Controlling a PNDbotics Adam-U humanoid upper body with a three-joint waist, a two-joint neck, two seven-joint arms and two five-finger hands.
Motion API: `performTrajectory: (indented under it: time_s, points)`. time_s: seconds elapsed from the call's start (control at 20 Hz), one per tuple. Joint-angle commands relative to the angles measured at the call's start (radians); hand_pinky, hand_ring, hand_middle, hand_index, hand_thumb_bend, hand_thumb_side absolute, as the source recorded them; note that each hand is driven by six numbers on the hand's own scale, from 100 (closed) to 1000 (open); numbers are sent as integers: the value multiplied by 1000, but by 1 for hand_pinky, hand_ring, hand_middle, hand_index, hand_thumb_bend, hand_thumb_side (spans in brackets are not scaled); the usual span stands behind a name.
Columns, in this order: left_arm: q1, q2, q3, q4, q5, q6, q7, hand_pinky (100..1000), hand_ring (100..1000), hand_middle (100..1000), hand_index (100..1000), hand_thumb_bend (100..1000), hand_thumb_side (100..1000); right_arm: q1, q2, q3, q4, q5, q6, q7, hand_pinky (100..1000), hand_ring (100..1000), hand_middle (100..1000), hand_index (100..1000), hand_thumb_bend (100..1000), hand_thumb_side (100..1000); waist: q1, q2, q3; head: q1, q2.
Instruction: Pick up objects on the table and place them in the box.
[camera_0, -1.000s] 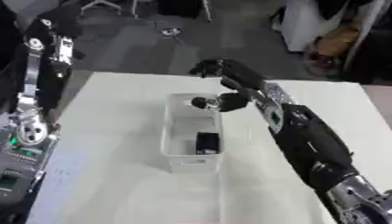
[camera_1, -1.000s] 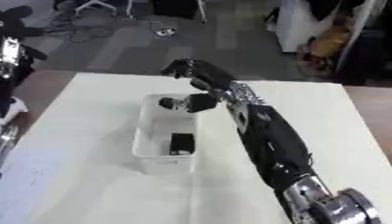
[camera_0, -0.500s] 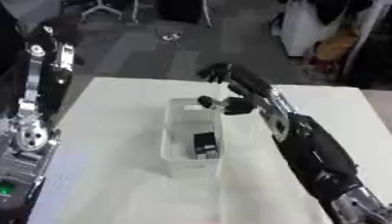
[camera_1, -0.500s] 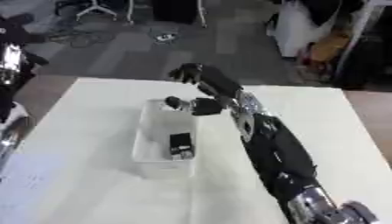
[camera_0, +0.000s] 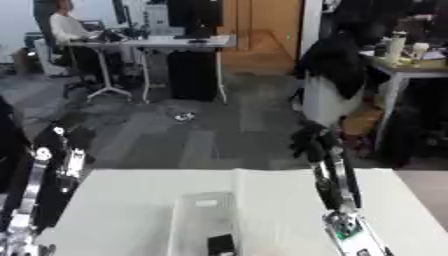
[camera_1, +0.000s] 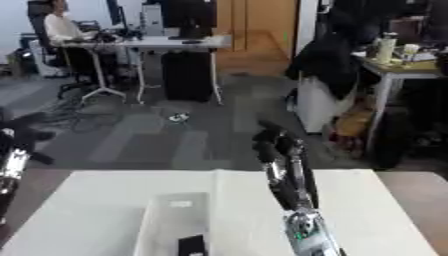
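A clear plastic box (camera_0: 194, 218) sits on the white table (camera_0: 122, 200) at the bottom middle of the view. A small black object (camera_0: 220, 244) lies inside it near its front end. My right arm rises from the lower right, and my right hand (camera_0: 310, 141) hangs high above the table's far edge, to the right of the box and well clear of it. My left arm stands upright at the left edge, with my left hand (camera_1: 24, 134) dark and blurred at its top. No other loose objects show on the visible strip of table.
The table's far edge (camera_1: 219, 171) crosses the lower third of the view. Beyond it lie a grey floor, a desk (camera_0: 149, 45) with a seated person at the far left, and a cluttered table (camera_0: 411, 65) at the right.
The camera has tilted up, so the table has slid to the bottom of the view. My right hand has risen from over the box's far end to above the table's far edge.
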Motion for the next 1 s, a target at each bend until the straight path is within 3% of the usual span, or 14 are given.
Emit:
performTrajectory:
  time_s: [0.05, 0.15, 0.25, 0.3, 0.45, 0.55, 0.6, 0.65, 0.75, 0.85, 0.9, 0.95, 1.0]
  points:
    - [-4, 16, 14, -12, 6, 1, 4, 491, 744, 842, 868, 154, 1000, 15, -13, -19, -251, -60, 71, -58, 426, 474, 508, 760, 457, 908, 3, -9, -6, -50, -39]
    - [0, 17, 16, -12, 6, 1, 6, 490, 744, 842, 868, 154, 1000, 31, -7, -20, -351, -64, 122, -104, 435, 468, 499, 748, 468, 912, 5, -10, -10, -53, -42]
    - [5, 17, 15, -10, 7, 2, 6, 489, 744, 842, 868, 153, 1000, 35, 4, -19, -423, -61, 149, -154, 449, 464, 495, 744, 508, 929, 8, -12, -16, -19, -28]
    - [7, 14, 14, -9, 7, 2, 5, 489, 744, 842, 868, 153, 1000, 29, 7, -12, -438, -55, 146, -186, 468, 464, 503, 748, 530, 934, 12, -14, -18, 32, 5]
    - [7, 8, 13, -9, 9, 0, 3, 490, 744, 842, 868, 153, 1000, 19, 8, 19, -450, -29, 122, -252, 473, 465, 506, 749, 536, 917, 18, -15, -19, 104, 67]
    - [11, 7, 15, -8, 8, 1, 5, 487, 744, 842, 868, 153, 1000, 14, 6, 42, -451, -33, 100, -266, 476, 460, 503, 744, 480, 900, 21, -11, -21, 119, 100]
    - [13, 8, 15, -7, 7, 1, 5, 485, 743, 842, 869, 151, 1000, 10, 5, 46, -451, -30, 83, -266, 503, 463, 506, 739, 348, 844, 21, -8, -23, 123, 101]
    - [15, 9, 15, -7, 7, 1, 5, 485, 743, 842, 869, 152, 1000, 11, 7, 49, -451, -28, 66, -265, 484, 462, 507, 745, 434, 884, 22, -6, -24, 125, 102]
    - [19, 12, 14, -5, 8, 1, 4, 484, 743, 842, 869, 151, 1000, 9, 6, 51, -451, -14, 25, -251, 509, 468, 515, 746, 395, 852, 21, -4, -27, 125, 86]
    - [17, 12, 13, -4, 7, 1, 3, 486, 744, 842, 868, 151, 1000, 12, 11, 63, -451, -41, 24, -251, 497, 461, 507, 738, 332, 887, 20, -5, -28, 114, 94]
    - [15, 10, 12, -4, 7, 0, 2, 487, 744, 842, 868, 152, 1000, 12, 13, 63, -451, -60, 30, -261, 495, 458, 508, 737, 218, 977, 20, -8, -28, 98, 107]
    - [14, 9, 12, -4, 7, 0, 1, 488, 744, 843, 868, 152, 1000, 12, 13, 62, -451, -76, 36, -274, 494, 458, 510, 735, 109, 1000, 21, -9, -27, 88, 117]
    - [13, 7, 11, -4, 7, 0, 1, 488, 744, 843, 868, 152, 1000, 13, 14, 66, -451, -96, 45, -287, 494, 457, 510, 734, 100, 1000, 22, -11, -26, 73, 136]
